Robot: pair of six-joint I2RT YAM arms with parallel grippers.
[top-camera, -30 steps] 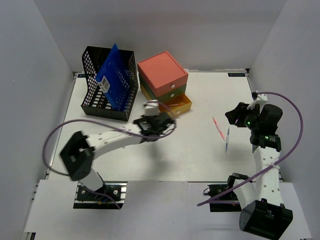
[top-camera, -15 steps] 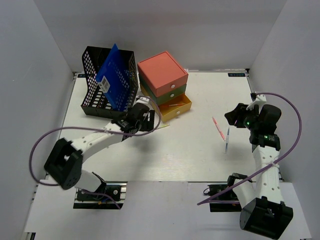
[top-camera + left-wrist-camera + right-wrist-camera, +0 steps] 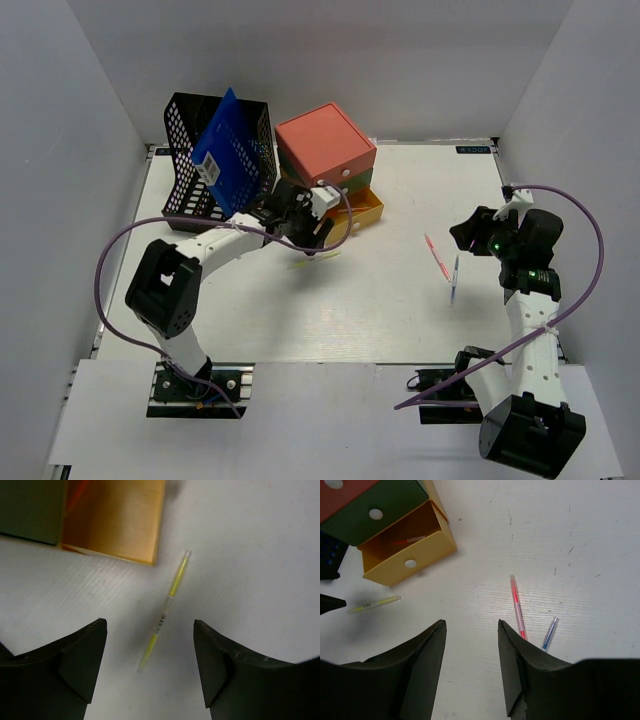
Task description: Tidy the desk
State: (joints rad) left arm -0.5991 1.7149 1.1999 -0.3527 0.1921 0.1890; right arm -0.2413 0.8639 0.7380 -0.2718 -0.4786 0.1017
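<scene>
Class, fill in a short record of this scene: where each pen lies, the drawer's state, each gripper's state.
yellow pen: on the desk, beside the yellow drawer, below the left gripper
red pen and blue pen: on desk, right side, close together
yellow drawer: open, one reddish pen inside
left gripper: open, empty
right gripper: open, empty
</scene>
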